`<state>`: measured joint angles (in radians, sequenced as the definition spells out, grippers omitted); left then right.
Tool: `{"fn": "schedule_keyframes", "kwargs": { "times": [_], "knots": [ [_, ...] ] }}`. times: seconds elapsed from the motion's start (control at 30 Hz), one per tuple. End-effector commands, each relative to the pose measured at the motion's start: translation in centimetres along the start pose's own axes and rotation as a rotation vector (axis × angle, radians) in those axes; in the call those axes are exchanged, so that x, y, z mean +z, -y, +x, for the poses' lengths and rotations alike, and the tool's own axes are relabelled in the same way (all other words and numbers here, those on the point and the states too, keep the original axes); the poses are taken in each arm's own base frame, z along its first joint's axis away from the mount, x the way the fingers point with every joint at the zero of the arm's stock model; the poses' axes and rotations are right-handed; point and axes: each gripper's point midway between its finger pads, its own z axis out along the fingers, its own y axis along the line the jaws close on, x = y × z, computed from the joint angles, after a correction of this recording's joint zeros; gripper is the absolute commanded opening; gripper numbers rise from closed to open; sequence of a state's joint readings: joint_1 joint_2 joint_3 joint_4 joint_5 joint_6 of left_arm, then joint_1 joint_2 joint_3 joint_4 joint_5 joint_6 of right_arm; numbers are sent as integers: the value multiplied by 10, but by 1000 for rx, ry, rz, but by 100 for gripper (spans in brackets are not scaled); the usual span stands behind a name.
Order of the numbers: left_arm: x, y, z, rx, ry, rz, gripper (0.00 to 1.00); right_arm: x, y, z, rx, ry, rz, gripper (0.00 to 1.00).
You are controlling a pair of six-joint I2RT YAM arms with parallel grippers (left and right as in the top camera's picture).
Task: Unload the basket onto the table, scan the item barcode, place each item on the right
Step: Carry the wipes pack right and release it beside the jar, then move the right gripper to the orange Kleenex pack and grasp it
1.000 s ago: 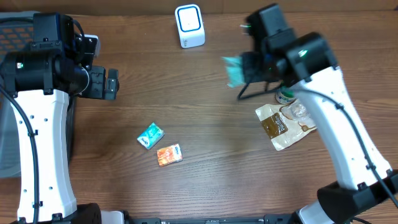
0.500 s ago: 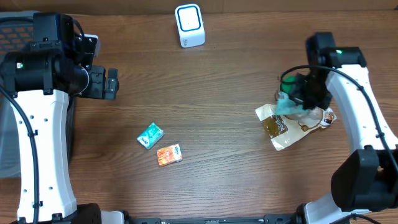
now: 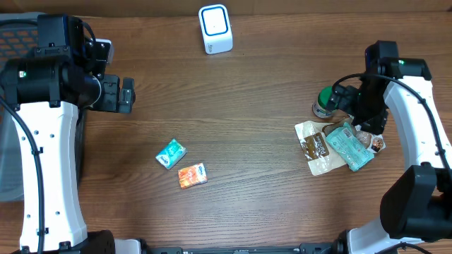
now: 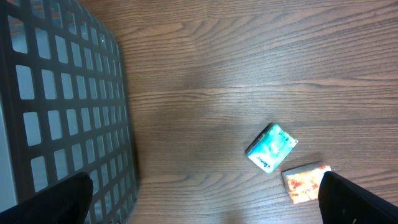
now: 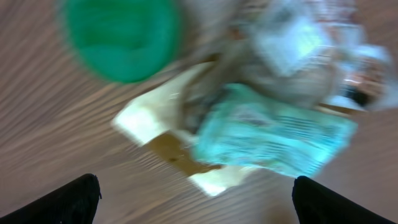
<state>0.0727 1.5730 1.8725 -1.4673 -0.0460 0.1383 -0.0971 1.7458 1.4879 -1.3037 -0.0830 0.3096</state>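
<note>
Setting: robotics lab bench staged as a shop checkout. Evidence: white left arm point(image 3: 46, 162) and right arm point(image 3: 417, 134) at a wood-grain table point(image 3: 240, 106). White barcode scanner point(image 3: 215, 29) top centre, dark mesh basket point(image 4: 56, 93) upper left. Retail goods lower centre: teal packet point(image 3: 171, 153), orange packet point(image 3: 192, 176).

The left arm point(image 3: 49, 162) and right arm point(image 3: 417, 130) share one build: glossy white links between bulky black joint housings. Thin black cables point(image 3: 28, 152) run alongside. The fingertips point(image 4: 46, 199) are matte black.
</note>
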Motion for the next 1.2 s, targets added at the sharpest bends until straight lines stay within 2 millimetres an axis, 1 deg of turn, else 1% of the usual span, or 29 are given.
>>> {"fn": "schedule_keyframes", "kwargs": {
  "times": [0.0,0.1,0.27,0.33,0.37,0.4,0.43,0.53,0.57,0.6,0.67,0.77,0.83,0.93,1.0,1.17],
  "knots": [
    [-1,0,-2,12,6,-3,100,-22,-59,11,-221,-18,-287,100],
    [-1,0,-2,12,6,-3,100,-26,-92,31,-304,-61,-390,100],
    [-1,0,-2,12,6,-3,100,-22,-130,67,-441,-111,-404,100],
    [-1,0,-2,12,6,-3,99,-21,-145,86,-495,-133,-403,100],
    [-1,0,-2,12,6,-3,99,-19,-156,99,-539,-147,-405,100],
    [-1,0,-2,12,6,-3,99,-18,-163,108,-569,-154,-407,100],
    [-1,0,-2,12,6,-3,100,-13,-178,129,-631,-169,-412,100],
    [-1,0,-2,12,6,-3,100,-5,-198,155,-686,-181,-422,100],
    [-1,0,-2,12,6,-3,100,-3,-204,163,-708,-181,-429,98],
    [-1,0,-2,12,6,-3,99,-1,-209,168,-718,-181,-433,95],
    [-1,0,-2,12,6,-3,100,7,-223,186,-738,-179,-450,82],
    [-1,0,-2,12,6,-3,100,15,-239,207,-790,-170,-481,76],
    [-1,0,-2,12,6,-3,100,20,-250,223,-842,-168,-498,75],
    [-1,0,-2,12,6,-3,100,30,-264,238,-901,-157,-508,75],
    [-1,0,-2,12,6,-3,99,46,-270,242,-941,-131,-469,74],
    [-1,0,-2,12,6,-3,100,84,-270,244,-1035,-132,-374,71]
  ]
}}
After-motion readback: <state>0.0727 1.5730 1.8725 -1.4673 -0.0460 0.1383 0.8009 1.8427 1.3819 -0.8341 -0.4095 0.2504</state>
